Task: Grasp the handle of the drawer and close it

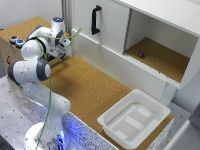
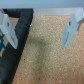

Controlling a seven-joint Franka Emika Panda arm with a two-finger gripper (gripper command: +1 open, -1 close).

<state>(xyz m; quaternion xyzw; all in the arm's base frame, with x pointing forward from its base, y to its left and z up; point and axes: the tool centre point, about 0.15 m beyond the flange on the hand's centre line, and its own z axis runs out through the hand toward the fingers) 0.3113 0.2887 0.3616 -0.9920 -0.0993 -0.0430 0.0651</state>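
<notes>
The gripper (image 1: 64,49) hung at the exterior view's upper left, jaws spread apart over bare cork (wrist view). The arm left the drawer's black handle in view. A white tub (image 1: 134,120) sat empty at lower right; the open cabinet (image 1: 165,35) held one small dark object (image 1: 141,54).

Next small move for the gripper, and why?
Probably ease the open gripper toward the low brown box with coloured round buttons. Its fingers frame mostly bare cork tabletop, nothing is gripped, and the drawer's handle isn't discernible in the wrist view.
</notes>
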